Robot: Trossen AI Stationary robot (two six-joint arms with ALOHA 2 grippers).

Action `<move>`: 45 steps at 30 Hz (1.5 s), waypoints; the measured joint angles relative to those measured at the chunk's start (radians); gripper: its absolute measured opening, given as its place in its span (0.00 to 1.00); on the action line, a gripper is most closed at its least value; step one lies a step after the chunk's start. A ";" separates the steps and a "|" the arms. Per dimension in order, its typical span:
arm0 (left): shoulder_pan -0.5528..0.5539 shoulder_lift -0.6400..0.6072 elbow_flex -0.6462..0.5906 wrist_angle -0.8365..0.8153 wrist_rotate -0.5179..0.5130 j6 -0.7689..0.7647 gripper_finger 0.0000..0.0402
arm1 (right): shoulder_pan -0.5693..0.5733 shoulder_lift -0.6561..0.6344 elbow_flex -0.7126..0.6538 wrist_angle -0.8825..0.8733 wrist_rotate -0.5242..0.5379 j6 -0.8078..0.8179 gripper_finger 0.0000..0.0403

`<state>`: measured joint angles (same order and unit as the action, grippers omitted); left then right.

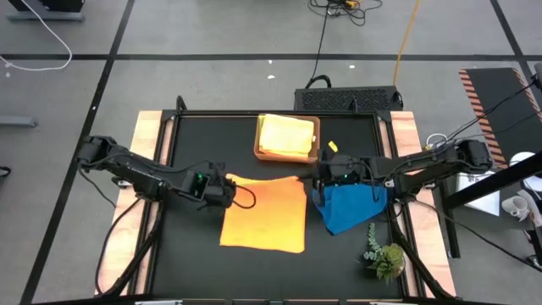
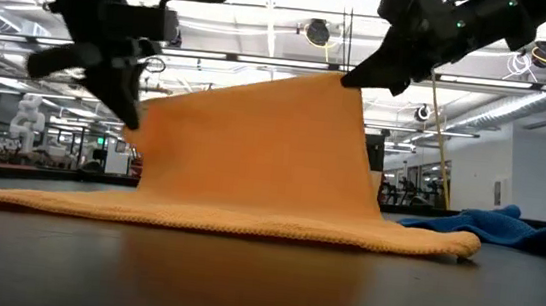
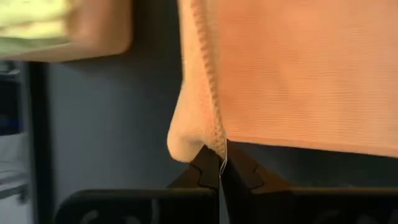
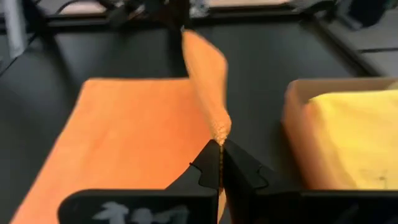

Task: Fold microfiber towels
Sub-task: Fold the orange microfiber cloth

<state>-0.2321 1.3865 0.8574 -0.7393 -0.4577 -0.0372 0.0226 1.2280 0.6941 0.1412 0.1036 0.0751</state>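
An orange towel point(image 1: 264, 216) is at the table's middle. Its far edge is raised and its near edge point(image 2: 246, 226) lies on the table. My left gripper point(image 1: 232, 188) is shut on the far left corner. My right gripper point(image 1: 314, 180) is shut on the far right corner. A blue towel point(image 1: 347, 207) lies crumpled just right of the orange one, under my right arm. A yellow towel point(image 1: 284, 135) lies folded in the brown tray point(image 1: 316, 142) at the far middle. My left gripper pinches the orange towel's far left corner point(image 3: 214, 140) between its two fingertips, slanting down from the table's left. The cloth is lifted there and slopes down to the table. My right gripper pinches the far right corner point(image 4: 221, 132) between its fingertips, nearly level from the table's right. That corner point(image 2: 340, 79) is the higher one, and the edge between the two grippers is drawn fairly straight.
A small green plant sprig point(image 1: 385, 257) lies near the table's near right corner. The tray stands just beyond the raised edge. Bare black tabletop point(image 1: 195, 246) shows left of and in front of the orange towel.
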 joint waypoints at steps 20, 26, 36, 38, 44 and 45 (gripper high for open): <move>-0.287 0.010 0.000 0.112 0.163 -0.198 0.04 | 0.309 0.213 0.000 0.095 0.026 0.165 0.00; -0.340 0.061 0.000 0.120 0.233 -0.269 0.02 | 0.357 0.255 0.000 0.136 0.024 0.201 0.00; -0.365 0.112 0.000 0.179 0.213 -0.251 0.02 | 0.376 0.219 0.000 0.138 0.033 0.174 0.00; -0.355 0.109 0.000 0.148 0.177 -0.230 0.01 | 0.360 0.187 0.000 0.108 0.067 0.160 0.00; -0.297 0.073 0.000 0.038 0.106 -0.205 0.02 | 0.305 0.063 0.000 -0.016 0.133 0.136 0.00; -0.287 0.067 0.000 0.037 0.108 -0.205 0.01 | 0.303 0.050 0.000 -0.032 0.133 0.138 0.00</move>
<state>-0.5188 1.4538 0.8577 -0.7026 -0.3494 -0.2424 0.3252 1.2777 0.6937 0.1096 0.2365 0.2130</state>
